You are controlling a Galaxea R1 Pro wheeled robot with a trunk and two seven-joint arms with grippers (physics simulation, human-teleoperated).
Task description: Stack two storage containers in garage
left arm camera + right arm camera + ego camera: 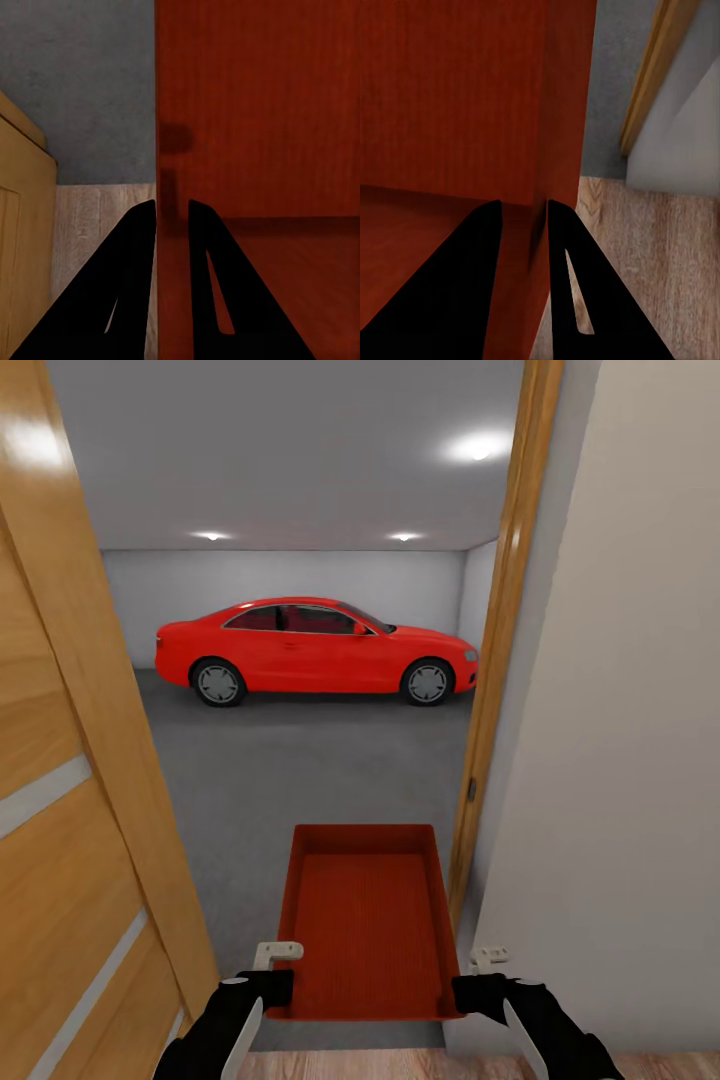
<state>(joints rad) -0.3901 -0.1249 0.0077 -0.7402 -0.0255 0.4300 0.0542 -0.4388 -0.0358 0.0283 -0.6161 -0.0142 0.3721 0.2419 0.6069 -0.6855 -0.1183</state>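
Container (365,920) sits in the doorway, carried between both arms, long axis pointing straight through the door frame (500,690) toward the red car (315,647) in the garage. Left gripper (268,982) pinches the near-left corner of the bin; in the left wrist view the fingers (127,285) straddle the side wall, one inside, one outside, closed on it. Right gripper (478,985) mirrors that at the near-right corner; its fingers (566,277) clamp the opposite wall the same way. Only one red-orange bin in sight here. Bin hangs ahead of both grippers, over the seam where wood planks (97,217) give way to grey concrete floor (300,770). Open wooden door (70,790) is close to the bin's left side, frame close to its right, so clearance relative to the frame looks tight on both sides. My read: next move is straight ahead, keeping the bin's long axis square to the frame; any yaw likely clips the right jamb first.
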